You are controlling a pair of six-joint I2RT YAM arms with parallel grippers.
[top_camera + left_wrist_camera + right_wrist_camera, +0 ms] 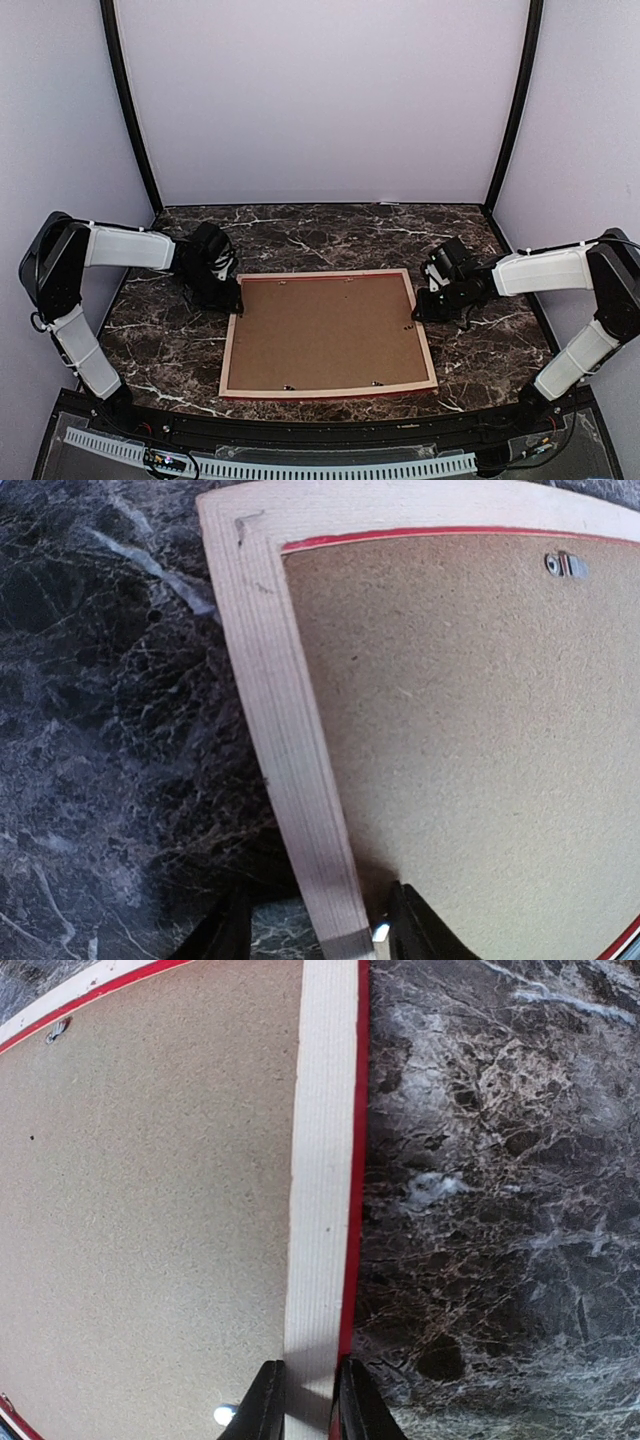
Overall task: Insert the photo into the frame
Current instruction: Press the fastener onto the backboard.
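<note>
Face-down frame (290, 730), likely stiff, light, thin-railed.
Best taken across a side rail: right gripper (308, 1400) pinching mid-right rail, left gripper (315, 930) loosely astride upper-left rail.

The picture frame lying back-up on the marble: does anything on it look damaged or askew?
Nothing serious. The thin pale-wood picture frame lies flat, the brown backing board seated inside it. Only a small dark mark shows near one corner.

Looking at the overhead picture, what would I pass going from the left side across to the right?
Left arm → left gripper → frame, holding the brown backing board → right gripper → right arm.
</note>
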